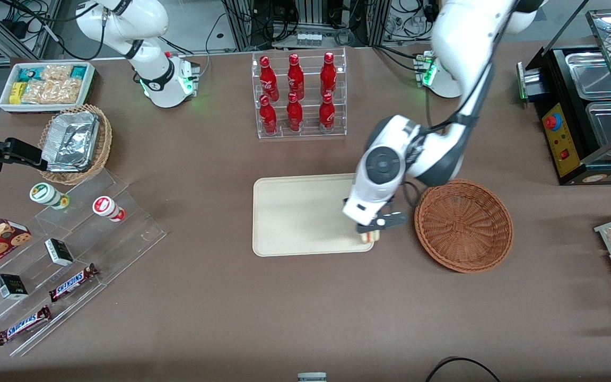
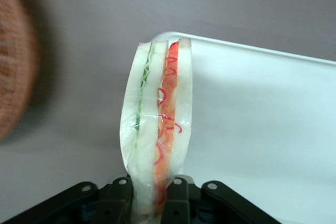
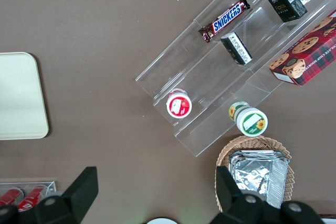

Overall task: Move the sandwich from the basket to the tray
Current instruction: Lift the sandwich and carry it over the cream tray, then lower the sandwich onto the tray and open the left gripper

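From the front, the gripper (image 1: 373,229) hangs over the tray (image 1: 295,217) edge nearest the basket (image 1: 463,225), with the sandwich (image 1: 369,236) beneath it. At the left wrist, both fingers (image 2: 122,199) clamp the sandwich (image 2: 157,129) upright above the tray (image 2: 262,129) corner

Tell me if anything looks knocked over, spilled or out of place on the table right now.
Nothing stands out. The gripper holds the sandwich, jaws shut, over the tray edge beside the basket; the bottles stand upright.
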Robot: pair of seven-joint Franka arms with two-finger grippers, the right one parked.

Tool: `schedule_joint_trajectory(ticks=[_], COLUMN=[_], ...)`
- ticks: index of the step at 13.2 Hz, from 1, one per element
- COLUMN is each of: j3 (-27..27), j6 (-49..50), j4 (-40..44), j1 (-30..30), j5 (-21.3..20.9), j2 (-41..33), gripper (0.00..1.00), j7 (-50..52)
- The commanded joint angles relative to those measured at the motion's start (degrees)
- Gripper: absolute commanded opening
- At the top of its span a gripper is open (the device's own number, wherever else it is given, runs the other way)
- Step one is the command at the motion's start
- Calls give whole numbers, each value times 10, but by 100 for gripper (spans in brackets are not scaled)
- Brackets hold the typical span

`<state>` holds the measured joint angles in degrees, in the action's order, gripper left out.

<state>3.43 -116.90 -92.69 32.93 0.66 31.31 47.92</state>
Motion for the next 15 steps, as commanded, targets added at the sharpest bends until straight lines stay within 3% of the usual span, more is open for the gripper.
schedule_joint_trajectory(ticks=[1, 7, 15], j3=[-9, -9, -9], j6=[10, 7, 6], j4=[65, 163, 173], j1=[42, 103, 111], j5=[-7, -6, -5], j2=[53, 143, 154], gripper=[0, 0, 0], j7=[39, 111, 143])
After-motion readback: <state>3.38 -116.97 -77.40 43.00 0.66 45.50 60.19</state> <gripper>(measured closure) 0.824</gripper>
